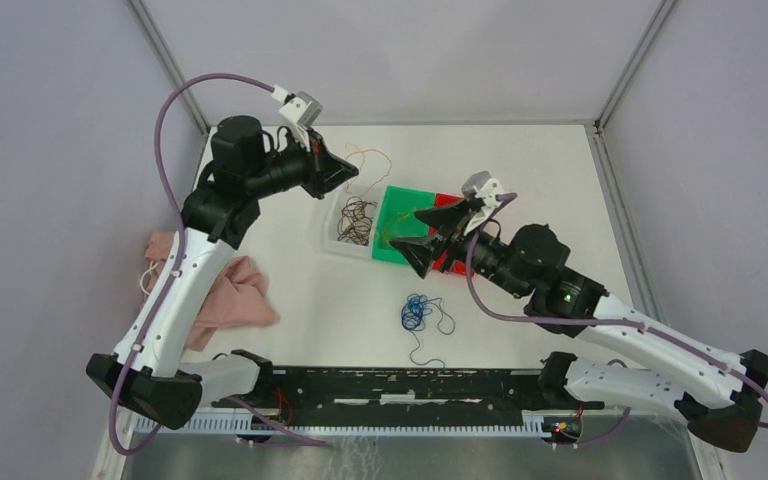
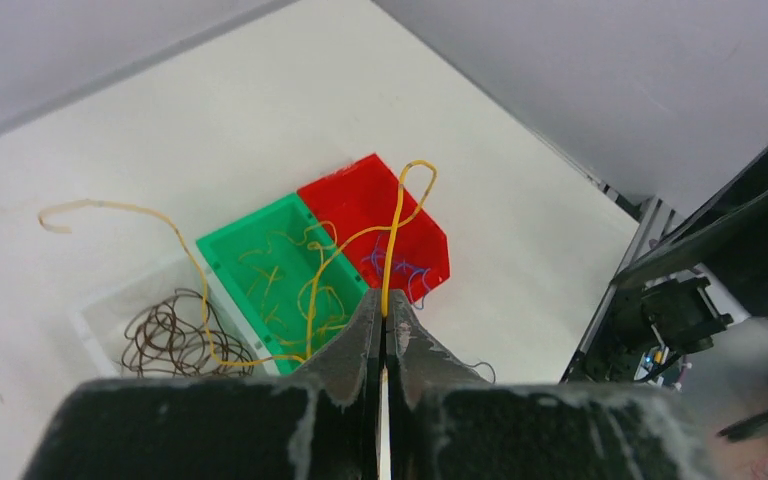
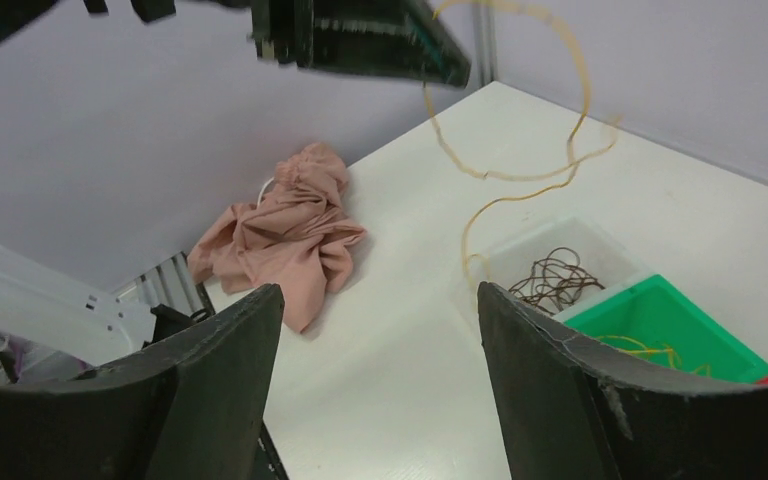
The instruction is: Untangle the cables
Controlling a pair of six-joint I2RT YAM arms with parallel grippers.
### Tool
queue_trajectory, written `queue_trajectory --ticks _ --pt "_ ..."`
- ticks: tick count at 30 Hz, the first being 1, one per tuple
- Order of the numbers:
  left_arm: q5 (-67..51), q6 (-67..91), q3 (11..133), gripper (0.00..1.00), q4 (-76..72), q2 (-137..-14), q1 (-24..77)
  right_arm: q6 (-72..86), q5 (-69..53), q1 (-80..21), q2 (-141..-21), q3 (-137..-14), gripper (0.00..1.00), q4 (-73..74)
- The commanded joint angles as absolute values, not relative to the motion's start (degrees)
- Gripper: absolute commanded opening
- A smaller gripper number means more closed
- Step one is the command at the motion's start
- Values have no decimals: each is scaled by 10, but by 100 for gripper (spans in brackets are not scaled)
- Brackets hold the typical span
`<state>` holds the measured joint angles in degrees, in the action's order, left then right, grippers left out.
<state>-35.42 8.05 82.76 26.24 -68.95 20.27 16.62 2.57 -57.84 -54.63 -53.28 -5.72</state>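
Grey walls box in a white surface (image 1: 520,170) where sorting looks partway done: brown cables (image 1: 356,220) sit in the clear tray (image 1: 332,228), and a blue tangle (image 1: 417,312) lies loose nearer the arms. Near the middle, the left fingers (image 2: 355,340), pressed together, pinch a yellow-orange cable (image 2: 397,215) held high over the trays, while the right fingers (image 3: 230,340) stand spread and empty by the green bin (image 1: 388,195). Next, I'd judge, that strand wants lowering into the green bin, its tail drawn clear of the brown coil.

bright, even light, faint shadows — yellow cable (image 3: 586,85) softly blurred.
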Motion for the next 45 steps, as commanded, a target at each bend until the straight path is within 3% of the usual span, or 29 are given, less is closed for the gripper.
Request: queue_trajectory --ticks 1,5,14,33,45 --pt "-298 51 786 3 254 -674 239 180 103 -553 -517 -560 77 -8" --pt "-300 49 756 3 239 -672 281 207 171 -516 -553 -592 71 31" --pt "-380 47 761 3 187 -733 303 275 179 -459 -563 -559 64 24" --pt "-425 102 835 3 123 -856 310 279 168 -430 -618 -561 54 9" --pt "-387 50 828 3 140 -872 310 284 137 -412 -696 -583 35 -19"
